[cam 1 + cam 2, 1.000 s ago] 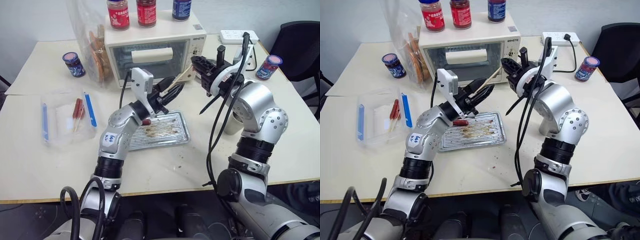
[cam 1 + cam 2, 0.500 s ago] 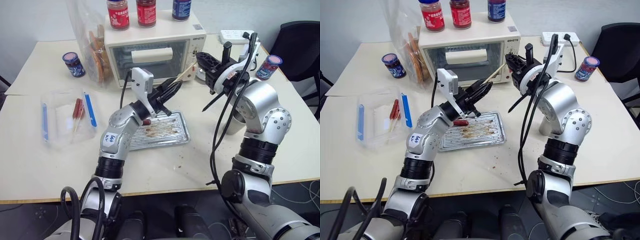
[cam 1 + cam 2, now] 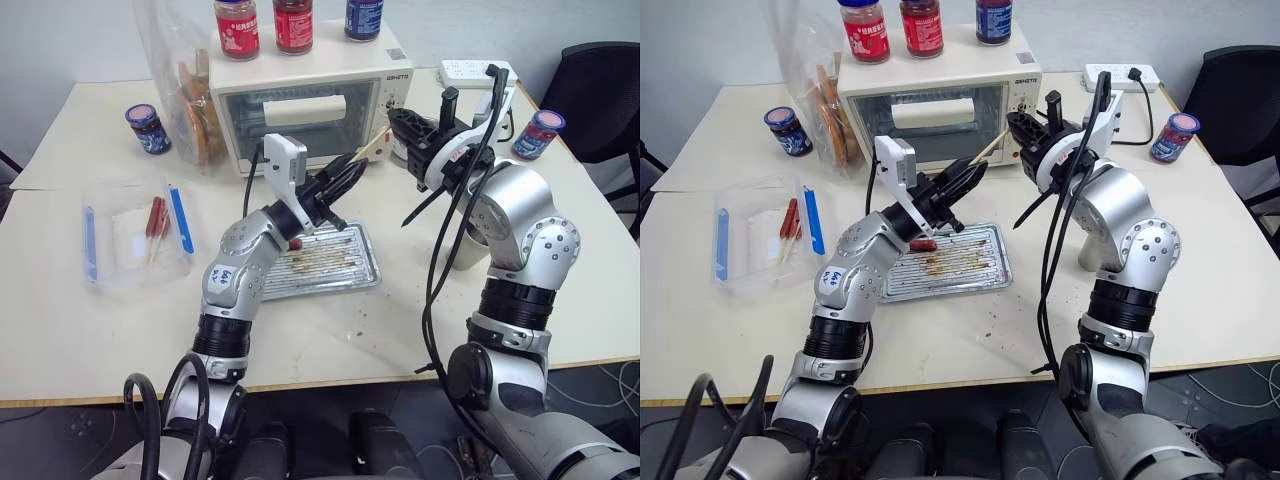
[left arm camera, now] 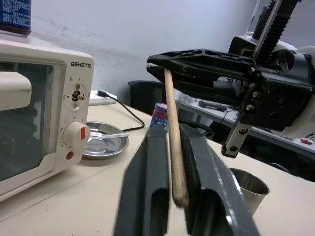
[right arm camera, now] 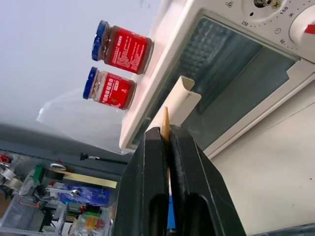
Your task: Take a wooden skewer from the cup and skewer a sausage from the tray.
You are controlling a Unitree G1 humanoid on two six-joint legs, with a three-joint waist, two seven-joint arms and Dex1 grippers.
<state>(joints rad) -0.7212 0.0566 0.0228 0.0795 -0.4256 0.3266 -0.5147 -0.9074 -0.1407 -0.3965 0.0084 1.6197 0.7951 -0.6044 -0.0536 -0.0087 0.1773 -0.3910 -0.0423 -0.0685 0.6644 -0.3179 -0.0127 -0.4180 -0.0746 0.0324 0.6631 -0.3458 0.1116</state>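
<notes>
Right gripper [image 3: 1018,127], fingers pressed fully together on one end of the wooden skewer [image 3: 987,150], held above the table [image 3: 1200,250] in front of the toaster oven [image 3: 940,95]. From this grip the skewer slants down to the left gripper [image 3: 965,175], whose two black fingers [image 4: 152,162] stand slightly parted with the stick's other end lying between them; the left wrist view shows the stick running up from between those fingers to the closed right fingers. Just below the left gripper lies the tray [image 3: 970,272], its ribbed floor streaked with brown crumbs. The sausage [image 3: 922,244] rests at the tray's edge beneath the left wrist. The cup [image 4: 248,189] stands on the table below the right gripper, beside the right forearm. A shallow steel bowl [image 4: 104,144] sits just beside the oven, behind the grippers. Well apart on the left-arm side, a clear plastic box [image 3: 760,235] with blue locking clips holds two slim red sausages on sticks.
</notes>
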